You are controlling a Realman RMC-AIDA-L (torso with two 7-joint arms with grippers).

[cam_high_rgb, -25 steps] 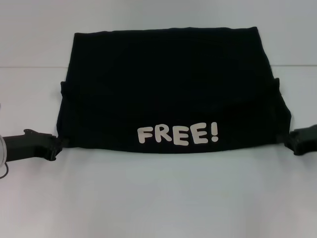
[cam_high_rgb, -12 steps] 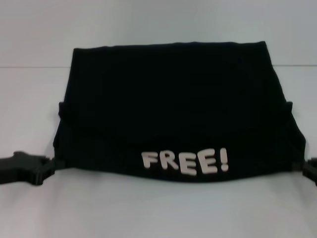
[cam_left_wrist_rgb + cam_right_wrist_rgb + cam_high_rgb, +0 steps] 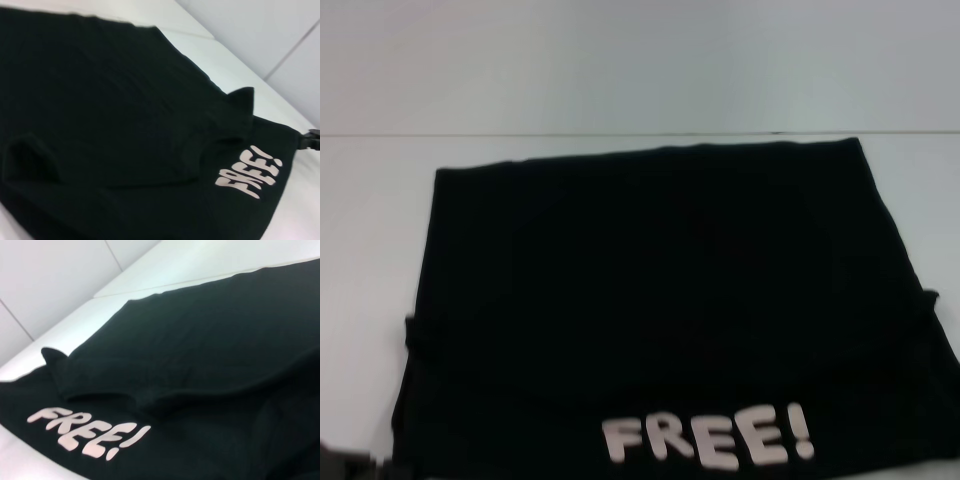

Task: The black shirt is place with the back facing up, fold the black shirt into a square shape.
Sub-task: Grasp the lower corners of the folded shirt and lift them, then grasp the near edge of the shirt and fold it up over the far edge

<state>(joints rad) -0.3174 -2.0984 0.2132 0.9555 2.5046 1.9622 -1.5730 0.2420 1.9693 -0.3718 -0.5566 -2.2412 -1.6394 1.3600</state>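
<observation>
The largest item is the flat white table top, which carries everything. I place the rest by the large matte black fabric shirt. The shirt lies spread across most of the table as a broad slab, wider on the side nearest the robot. Bare white shows beyond its far edge and at both of its sides. A second layer of cloth lies over the shirt's near half. That layer bears pale block lettering reading "FREE!", close to the shirt's near edge and slightly toward its right. I judge a fold to be in progress, with the square shape not yet reached. Small sleeve tips stick out at the shirt's left side and right side, so those sides are not yet tucked. The left gripper shows only as a dark sliver at the shirt's near left corner. The right gripper appears in the left wrist view as a dark piece at the shirt's near right corner. Both grippers are closed, each holding cloth. In my judgement both are drawing the shirt toward the robot by its near corners. Nothing else lies near the shirt, and I see no obstruction. The loose ridge in the upper layer could crease.
</observation>
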